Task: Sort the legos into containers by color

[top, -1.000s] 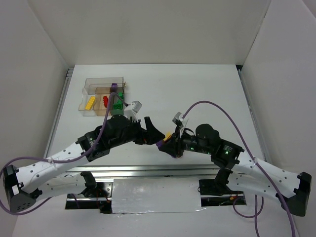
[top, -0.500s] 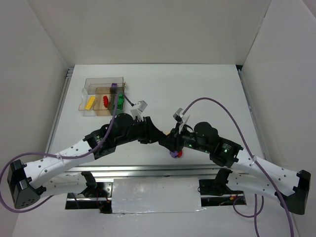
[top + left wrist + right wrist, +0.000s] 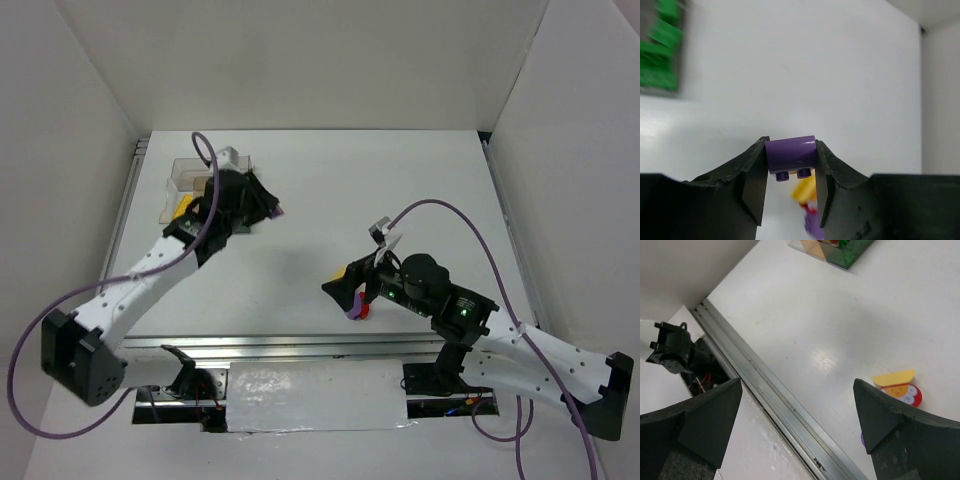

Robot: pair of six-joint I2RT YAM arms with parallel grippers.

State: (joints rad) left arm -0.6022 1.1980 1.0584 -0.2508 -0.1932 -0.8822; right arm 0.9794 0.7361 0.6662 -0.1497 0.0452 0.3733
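My left gripper was clamped on a purple brick, one finger pressed against each side and two of its studs showing in the wrist view. From above, that gripper hung over the far left of the surface, just beside the right end of the clear box, and my arm hid much of the box. The green bricks in one compartment were a blur at the edge of the left wrist view. My right gripper was spread wide with nothing between its fingers. It sat high over the surface near the near edge, right of centre and well apart from the box. Just beside its right finger lay a yellow piece on top of a red disc, with a purple piece peeking out by the finger. The metal rail along the near edge ran beneath the gripper.
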